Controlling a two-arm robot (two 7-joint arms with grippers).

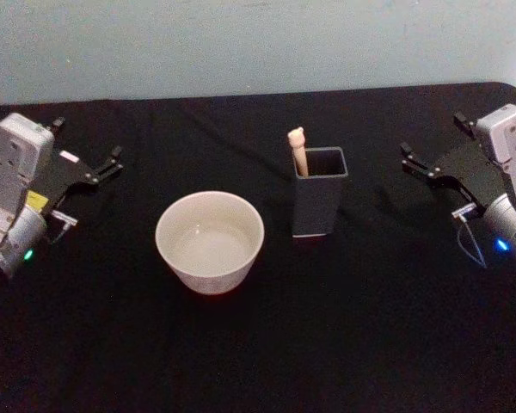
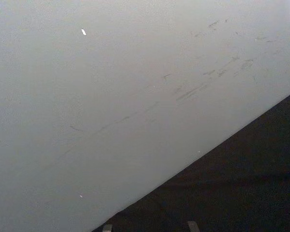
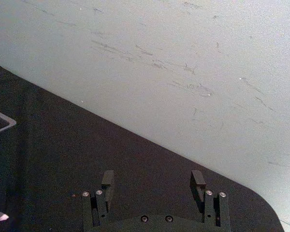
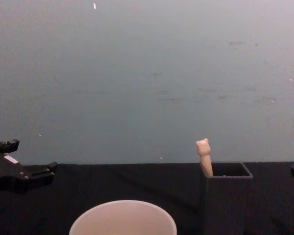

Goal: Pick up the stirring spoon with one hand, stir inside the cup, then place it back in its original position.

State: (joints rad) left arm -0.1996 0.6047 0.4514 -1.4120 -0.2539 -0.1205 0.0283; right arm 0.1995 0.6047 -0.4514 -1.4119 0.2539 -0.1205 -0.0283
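Black cloth-covered table (image 1: pixel 327 344), set against a pale grey-blue scuffed wall (image 1: pixel 241 43).

Item 1: wide round cup with a cream-pinkish rim and inside (image 1: pixel 210 243). It stands upright near the middle of the table, on my left of centre. In the chest view its rim (image 4: pixel 122 218) rises at the lower edge.

Item 2: dark grey square open-topped box holder (image 1: pixel 318 202). It stands upright just to the right of the cup and slightly farther back, apart from it. In the chest view (image 4: pixel 228 200) it is taller and narrower than the cup.

Item 3: slim stirring spoon with a beige handle and small animal-head knob (image 1: pixel 298 151). It stands inside the holder, against its left rear corner, leaning a little to the left. The knob (image 4: pixel 204 156) sticks up above the rim; the neck and bowl are hidden inside the box.

Item 4: my left gripper (image 1: pixel 88 142), at the far left of the table, well apart from the cup. Its fingers are spread wide and hold nothing; the wrist view shows two fingertips (image 2: pixel 192 225) set apart over the cloth.

Item 5: my right gripper (image 1: pixel 434 142), at the far right, well apart from the holder. Its fingers are likewise spread wide (image 3: pixel 152 179), with bare cloth between them.
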